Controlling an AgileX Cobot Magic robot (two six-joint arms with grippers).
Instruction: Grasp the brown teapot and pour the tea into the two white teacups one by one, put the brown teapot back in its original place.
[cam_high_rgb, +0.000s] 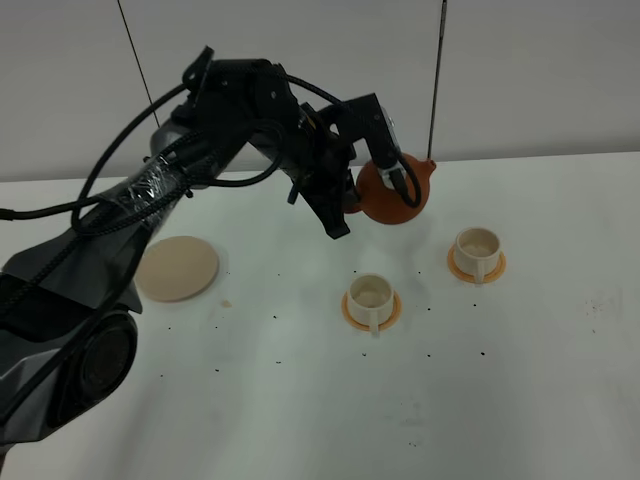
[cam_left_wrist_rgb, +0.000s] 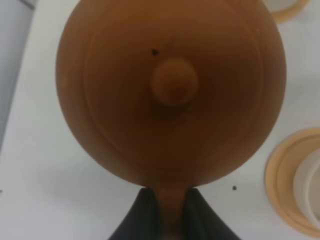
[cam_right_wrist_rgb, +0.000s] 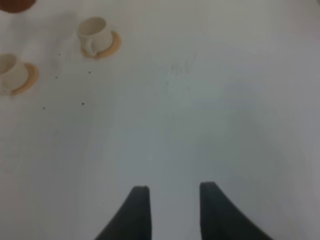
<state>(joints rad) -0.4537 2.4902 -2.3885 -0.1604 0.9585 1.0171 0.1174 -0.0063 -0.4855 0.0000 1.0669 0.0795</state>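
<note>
The brown teapot (cam_high_rgb: 397, 197) hangs in the air behind the two white teacups, its spout pointing right. My left gripper (cam_high_rgb: 380, 172) is shut on its handle. In the left wrist view the teapot's lid and knob (cam_left_wrist_rgb: 173, 89) fill the picture, with the gripper (cam_left_wrist_rgb: 171, 216) clamped on the handle. The near teacup (cam_high_rgb: 371, 293) and the far right teacup (cam_high_rgb: 477, 245) each stand on an orange saucer. The cream plate (cam_high_rgb: 176, 267) lies bare at the left. My right gripper (cam_right_wrist_rgb: 172, 210) is open and empty over bare table, with both teacups (cam_right_wrist_rgb: 94, 34) (cam_right_wrist_rgb: 10, 71) far from it.
The white table (cam_high_rgb: 300, 400) carries small dark specks around the cups. The left arm's black links and cables (cam_high_rgb: 150, 200) stretch over the table's left side, above the plate. A white wall stands behind the table.
</note>
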